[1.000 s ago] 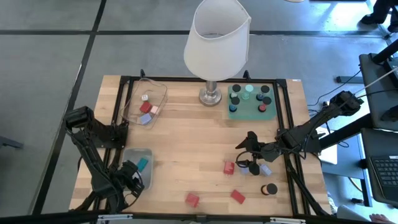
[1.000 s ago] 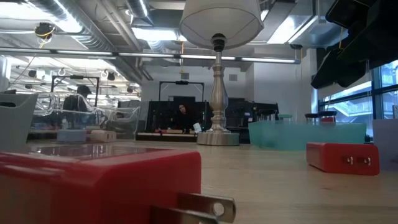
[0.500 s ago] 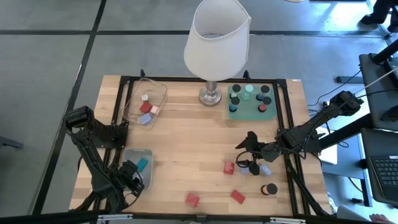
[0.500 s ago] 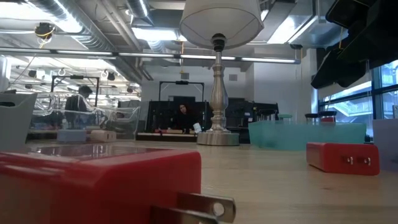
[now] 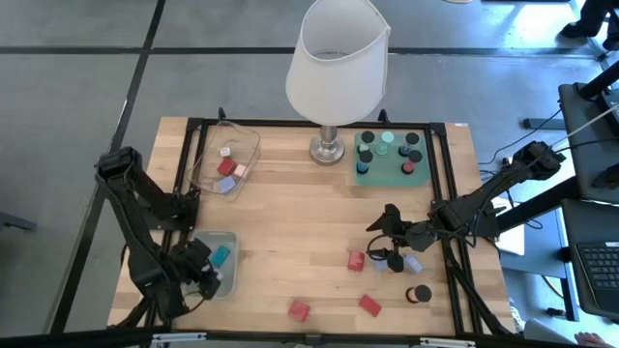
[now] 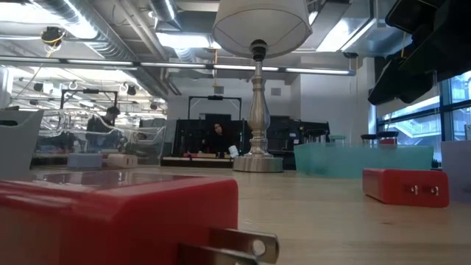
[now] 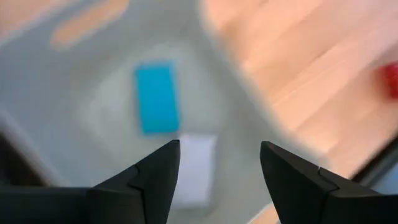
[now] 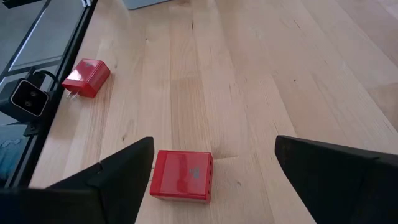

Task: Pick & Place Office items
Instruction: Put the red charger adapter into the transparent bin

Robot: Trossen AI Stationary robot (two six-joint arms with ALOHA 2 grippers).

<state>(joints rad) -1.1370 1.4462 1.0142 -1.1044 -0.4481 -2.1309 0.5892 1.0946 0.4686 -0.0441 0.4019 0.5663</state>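
Plastic, by the look of it — the red block (image 8: 181,175) is a small boxy charger-like piece, rigid and light, with smooth glossy faces that could slip; its two flat opposite sides look like the best place to pinch. It lies on the wooden table (image 5: 290,222), well in front of the lamp (image 5: 334,68), just ahead of the right gripper (image 5: 384,247), framed between that gripper's spread, empty fingers. A second red block (image 8: 86,78) sits farther off, near the table's edge. Farther to the lamp's left, the left gripper (image 7: 217,171) hangs over the grey-blue bin (image 5: 199,242) with its fingers apart and nothing between them — a teal block (image 7: 156,98) and a lavender block (image 7: 194,165) lie in the bin beneath it.
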